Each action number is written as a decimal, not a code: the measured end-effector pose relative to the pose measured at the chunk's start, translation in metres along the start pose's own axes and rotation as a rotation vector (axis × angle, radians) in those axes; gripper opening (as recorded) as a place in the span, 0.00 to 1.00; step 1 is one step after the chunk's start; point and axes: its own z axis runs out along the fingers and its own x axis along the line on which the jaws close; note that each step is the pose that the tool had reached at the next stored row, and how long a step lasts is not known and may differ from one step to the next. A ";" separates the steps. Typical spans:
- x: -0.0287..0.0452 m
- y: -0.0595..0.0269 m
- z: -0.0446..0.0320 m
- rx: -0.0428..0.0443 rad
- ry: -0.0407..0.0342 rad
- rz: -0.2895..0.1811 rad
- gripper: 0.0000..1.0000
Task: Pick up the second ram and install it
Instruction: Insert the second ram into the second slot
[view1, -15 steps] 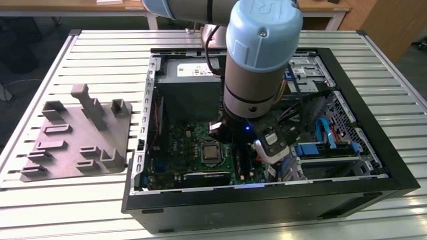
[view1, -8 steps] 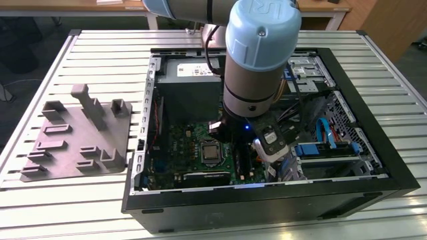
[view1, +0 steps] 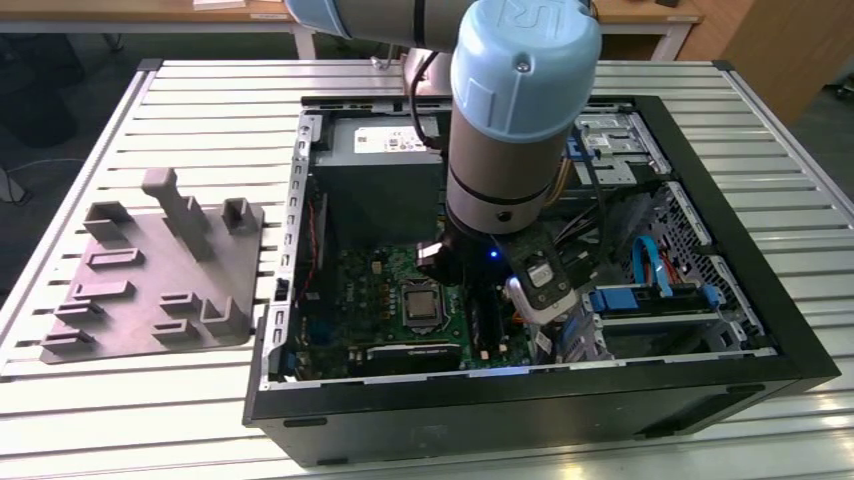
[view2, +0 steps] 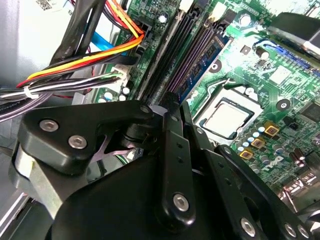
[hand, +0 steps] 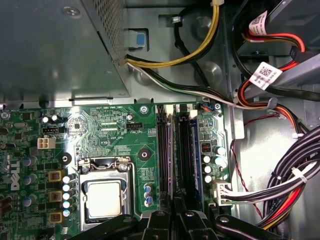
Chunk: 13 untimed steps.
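I am watching the arm (view1: 514, 120) reaching steeply down from the far side into the open computer case (view1: 747, 330), which is lying on the slatted table (view1: 160, 100). The gripper (view1: 537, 298) is hanging low over the green motherboard (view1: 360, 290), just right of the processor socket (view1: 422, 305). The grey power-supply box (view1: 380, 170) is sitting in the case's far left part. Well apart, on the table at the exterior view's left, the grey moulded tray (view1: 147, 290) is standing outside the case. In the second wrist view, the gripper (view2: 171, 100) is pointing straight at the long black memory slots (view2: 167, 50). What looks like the second ram (view2: 187, 59), a long dark strip, is running along those slots right ahead of the gripper, beside coloured cables (view2: 100, 55). I cannot tell whether the shut gripper is clamped on it. In the first wrist view, the gripper (hand: 175, 217) is lining up with the slots (hand: 162, 150), and the dark strip (hand: 182, 150) is lying between them, beside the socket (hand: 104, 197).
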 end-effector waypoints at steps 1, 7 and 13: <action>0.0000 0.0000 0.0000 0.0007 -0.0001 0.000 0.14; 0.0001 0.0003 0.0009 0.0035 -0.0004 0.000 0.14; 0.0001 0.0008 0.0012 0.0040 -0.0004 0.000 0.14</action>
